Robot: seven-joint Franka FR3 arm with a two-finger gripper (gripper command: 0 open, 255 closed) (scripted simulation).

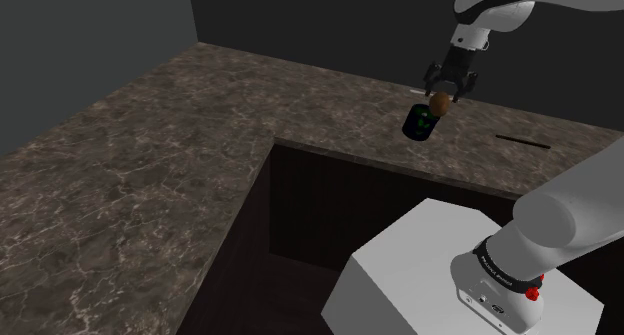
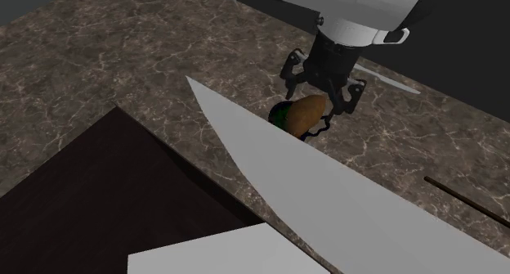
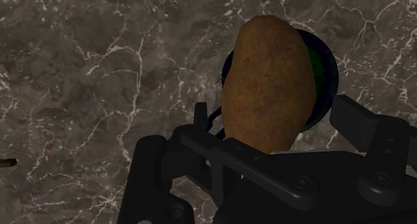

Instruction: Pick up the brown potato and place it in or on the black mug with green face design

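Observation:
The brown potato (image 1: 439, 104) (image 2: 306, 114) (image 3: 270, 82) lies tilted across the top of the black mug with a green face (image 1: 419, 123) (image 2: 280, 115) (image 3: 324, 75), on the marble counter (image 1: 150, 153). My gripper (image 1: 452, 88) (image 2: 324, 92) (image 3: 274, 112) hangs right above them and is open. Its fingers (image 3: 200, 116) stand apart on both sides of the potato with a gap to it. The potato hides most of the mug's opening, and in the second exterior view the arm hides the mug's lower part.
A thin dark stick (image 1: 522, 141) (image 2: 466, 200) lies on the counter to the right of the mug, and a pale sliver (image 2: 392, 80) lies behind the gripper. The L-shaped counter wraps a dark recess (image 1: 300, 213) by the stand (image 1: 440, 263). My white arm link (image 2: 327, 190) crosses the second exterior view.

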